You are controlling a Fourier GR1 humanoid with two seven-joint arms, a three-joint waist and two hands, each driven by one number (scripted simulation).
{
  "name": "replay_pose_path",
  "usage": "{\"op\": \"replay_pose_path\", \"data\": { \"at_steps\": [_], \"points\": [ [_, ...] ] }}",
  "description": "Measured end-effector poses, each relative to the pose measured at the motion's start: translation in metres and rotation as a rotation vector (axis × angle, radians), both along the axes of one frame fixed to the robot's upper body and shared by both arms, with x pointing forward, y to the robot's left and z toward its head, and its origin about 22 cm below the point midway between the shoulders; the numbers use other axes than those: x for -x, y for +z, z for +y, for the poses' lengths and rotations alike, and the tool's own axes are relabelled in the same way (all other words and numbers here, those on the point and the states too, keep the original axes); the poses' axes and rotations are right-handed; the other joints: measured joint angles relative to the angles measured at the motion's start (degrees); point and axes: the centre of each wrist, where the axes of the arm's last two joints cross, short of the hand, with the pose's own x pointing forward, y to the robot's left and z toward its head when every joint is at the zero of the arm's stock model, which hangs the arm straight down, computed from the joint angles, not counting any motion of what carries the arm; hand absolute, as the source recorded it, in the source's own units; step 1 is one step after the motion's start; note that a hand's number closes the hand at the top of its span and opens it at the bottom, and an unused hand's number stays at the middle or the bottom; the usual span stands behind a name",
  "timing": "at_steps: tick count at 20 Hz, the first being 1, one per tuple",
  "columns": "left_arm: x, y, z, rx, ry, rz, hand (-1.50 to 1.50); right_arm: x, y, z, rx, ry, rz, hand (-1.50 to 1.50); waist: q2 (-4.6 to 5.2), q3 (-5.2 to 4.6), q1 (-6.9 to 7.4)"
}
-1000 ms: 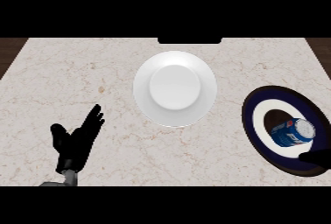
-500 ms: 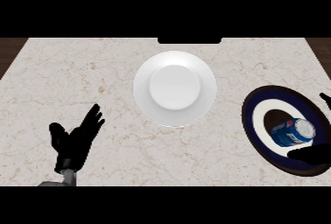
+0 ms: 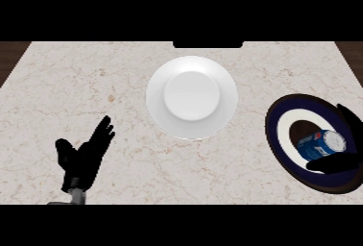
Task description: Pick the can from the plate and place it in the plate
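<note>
A blue can [image 3: 320,144] stands upright on the dark blue plate [image 3: 275,139] at the right edge of the counter. My right hand [image 3: 339,166] comes in from the right edge, open. Its thumb lies just below the can and its fingers [image 3: 352,117] reach over the plate above the can, so the can sits between them. Whether they touch the can I cannot tell. A white plate [image 3: 157,108] with nothing on it sits at the counter's middle. My left hand [image 3: 81,161] rests open at the lower left, fingers up.
The counter top is pale marble [image 3: 85,86]. A dark strip [image 3: 208,44] sits at its far edge, and dark floor shows past the left and right corners.
My right hand has moved further in from the right: its fingers now show above the can and its thumb reaches further under it. The can, both plates and the left hand have not moved.
</note>
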Motion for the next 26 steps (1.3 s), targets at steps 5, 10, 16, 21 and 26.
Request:
{"op": "replay_pose_path", "data": {
  "at_steps": [5, 10, 16, 21, 26],
  "points": [
    [-0.003, 0.000, 0.007, -0.003, -0.005, 0.008, 0.00, -0.009, -0.017, -0.004, 0.001, 0.029, 0.047, 1.50, -0.03, 0.05, 0.02],
    [-0.002, 0.001, 0.000, -0.007, -0.002, 0.009, 0.00, -0.012, -0.024, -0.005, 0.057, 0.100, 0.076, 1.50, -0.05, -0.03, -0.04],
    [-0.002, -0.005, 0.001, -0.006, 0.005, -0.001, 0.00, -0.011, -0.032, -0.002, 0.116, 0.117, 0.038, 1.50, -0.31, 0.01, -0.09],
    [-0.005, 0.003, -0.001, -0.005, -0.004, 0.014, 0.00, -0.015, -0.026, 0.039, 0.139, 0.144, -0.107, 1.50, -0.20, -0.06, 0.16],
    [-0.014, 0.008, -0.013, -0.005, -0.073, 0.002, 0.00, -0.019, -0.017, 0.162, 0.071, 0.327, -0.257, 1.50, 0.23, -0.50, 4.94]
  ]
}}
